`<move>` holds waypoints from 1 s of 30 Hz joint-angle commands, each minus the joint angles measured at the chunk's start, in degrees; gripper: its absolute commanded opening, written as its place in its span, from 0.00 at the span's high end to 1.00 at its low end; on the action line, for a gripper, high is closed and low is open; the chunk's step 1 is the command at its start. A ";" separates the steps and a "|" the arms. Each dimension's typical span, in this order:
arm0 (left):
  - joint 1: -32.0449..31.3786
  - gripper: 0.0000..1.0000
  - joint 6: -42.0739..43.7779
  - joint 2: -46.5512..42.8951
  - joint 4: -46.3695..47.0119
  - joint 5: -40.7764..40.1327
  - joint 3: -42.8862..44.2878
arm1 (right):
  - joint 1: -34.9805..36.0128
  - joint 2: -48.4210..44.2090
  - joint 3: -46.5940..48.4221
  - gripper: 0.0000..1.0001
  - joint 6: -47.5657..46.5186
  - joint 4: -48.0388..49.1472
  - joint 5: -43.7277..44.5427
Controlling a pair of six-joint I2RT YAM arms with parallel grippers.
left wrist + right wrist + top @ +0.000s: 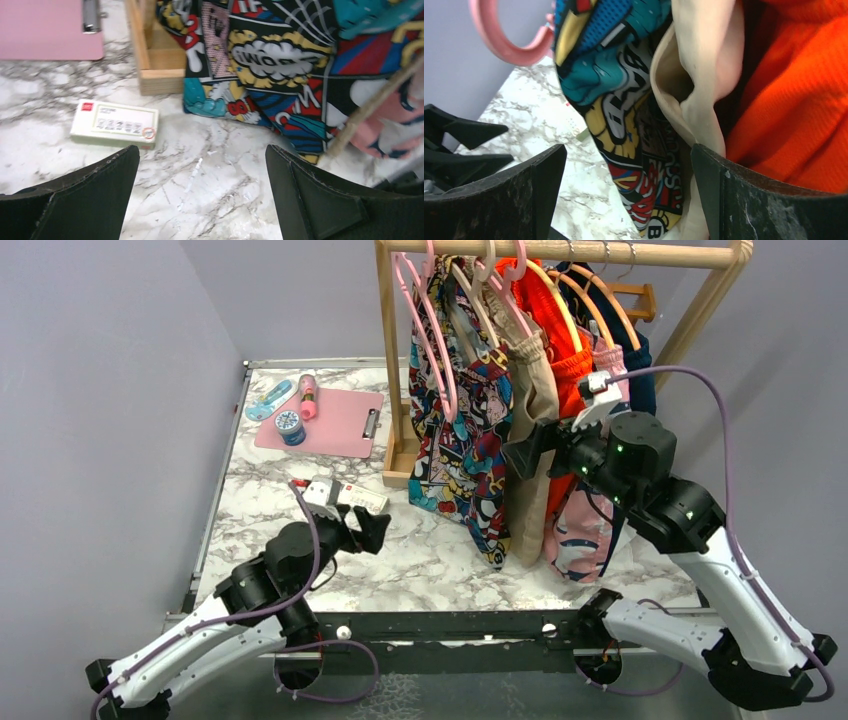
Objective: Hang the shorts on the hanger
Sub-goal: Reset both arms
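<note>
The comic-print shorts [462, 435] hang down from the wooden rail, their hem near the table. They fill the upper right of the left wrist view [280, 60] and the middle of the right wrist view [624, 100]. A cream hanger [478, 302] shows at their top, between pink hangers. My right gripper [527, 453] is raised beside them and open [629, 170]. The shorts' cloth and a beige fold lie loosely between its jaws, not pinched. My left gripper [372, 530] is open and empty, low over the marble [202, 165], left of the shorts.
Beige shorts [533, 410], an orange garment [562, 350] and a pink printed one [580, 530] hang right of the shorts. The rack's wooden base [400, 468] stands on the table. A white box [357, 498] lies by my left gripper. A pink clipboard [325, 420] is at the back left.
</note>
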 commanded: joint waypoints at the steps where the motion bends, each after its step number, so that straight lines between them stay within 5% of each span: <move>1: 0.02 0.01 -8.61 4.49 -7.74 -13.71 4.30 | 0.17 -4.76 -3.39 0.00 4.35 5.02 7.20; 10: 0.03 0.01 -23.80 17.60 -20.97 -19.52 12.22 | 0.15 1.10 1.85 0.00 10.37 -5.75 9.19; 17: 0.03 0.01 -31.02 15.68 -22.24 -19.27 12.72 | 0.16 -6.18 -5.17 0.00 2.17 4.28 -4.33; 22: 0.03 0.01 -19.08 12.04 -20.67 -15.78 14.72 | 0.17 -12.78 -12.74 0.00 -0.04 9.76 -12.05; 30: 0.03 0.01 -11.96 0.10 -15.80 -19.62 10.31 | 0.17 -22.25 -24.29 0.00 5.45 10.50 3.92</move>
